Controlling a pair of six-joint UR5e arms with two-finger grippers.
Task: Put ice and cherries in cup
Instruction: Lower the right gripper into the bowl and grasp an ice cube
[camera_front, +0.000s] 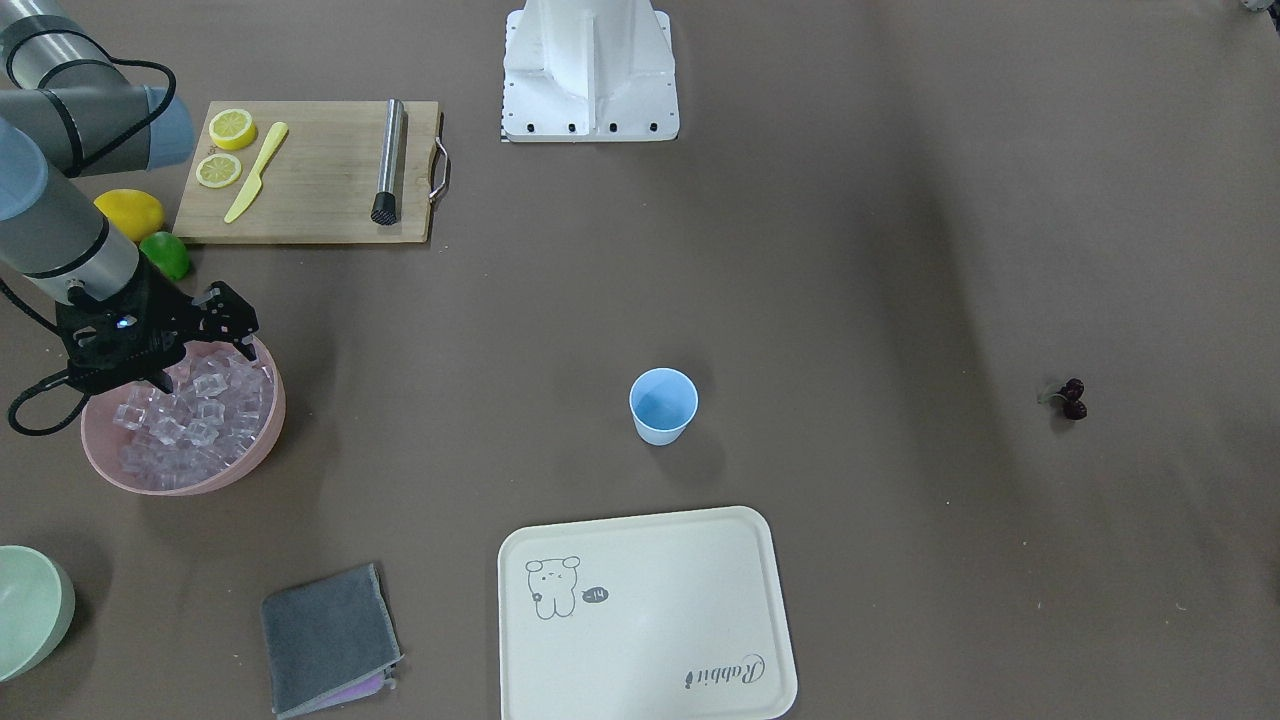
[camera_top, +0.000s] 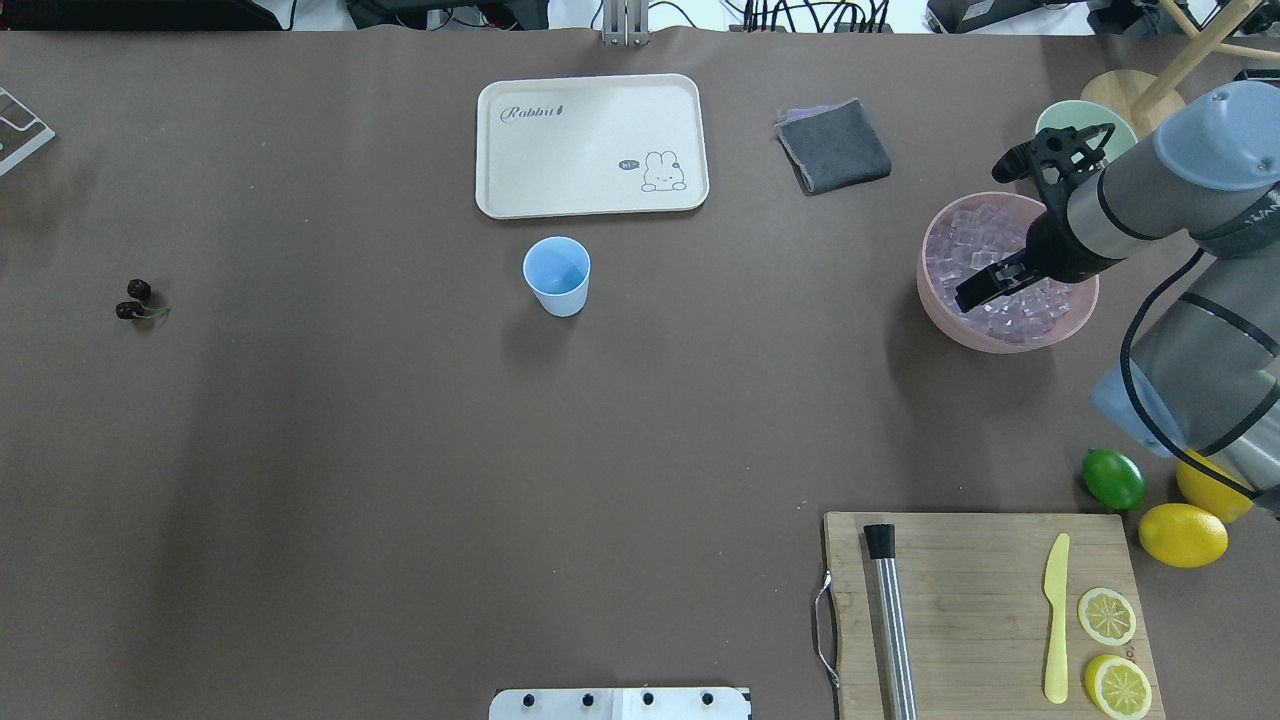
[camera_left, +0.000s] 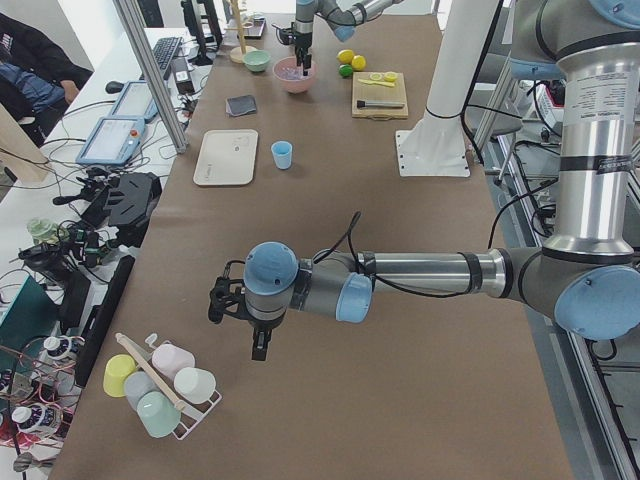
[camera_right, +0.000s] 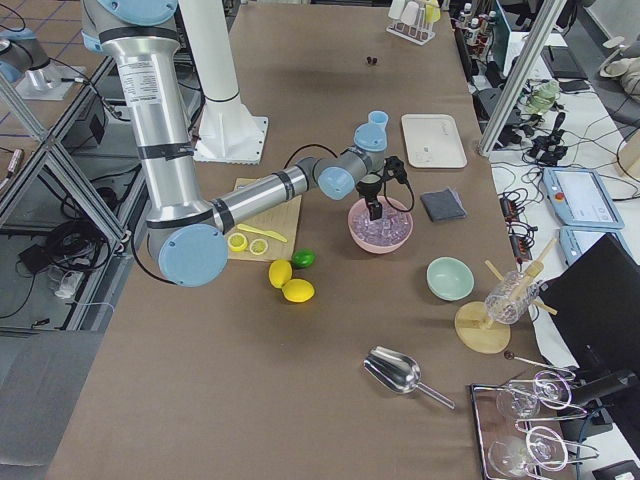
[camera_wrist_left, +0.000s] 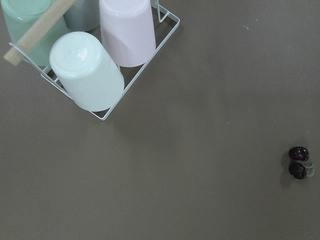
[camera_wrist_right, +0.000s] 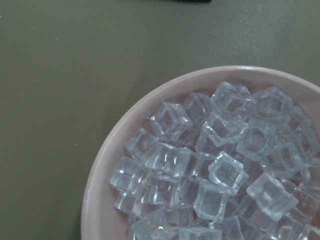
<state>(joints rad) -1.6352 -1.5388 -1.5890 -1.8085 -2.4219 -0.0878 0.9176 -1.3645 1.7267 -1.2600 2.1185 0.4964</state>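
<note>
The light-blue cup (camera_front: 662, 405) stands upright mid-table, also in the overhead view (camera_top: 556, 275). The ice (camera_front: 195, 415) fills a pink bowl (camera_top: 945, 315); the right wrist view shows the ice cubes (camera_wrist_right: 220, 170) close below. My right gripper (camera_top: 985, 232) hangs over the bowl with its jaws spread, holding nothing. The dark cherries (camera_top: 133, 300) lie alone on the table at my far left, also in the left wrist view (camera_wrist_left: 298, 162). My left gripper (camera_left: 237, 328) hovers over the table's left end; it is open.
A cream tray (camera_top: 590, 145) lies beyond the cup. A grey cloth (camera_top: 833, 145) and pale green bowl (camera_front: 30, 610) sit near the pink bowl. A cutting board (camera_top: 985, 610) holds lemon slices, knife and muddler; lime (camera_top: 1113, 479) and lemons beside it. A cup rack (camera_wrist_left: 95, 65) stands at the left end.
</note>
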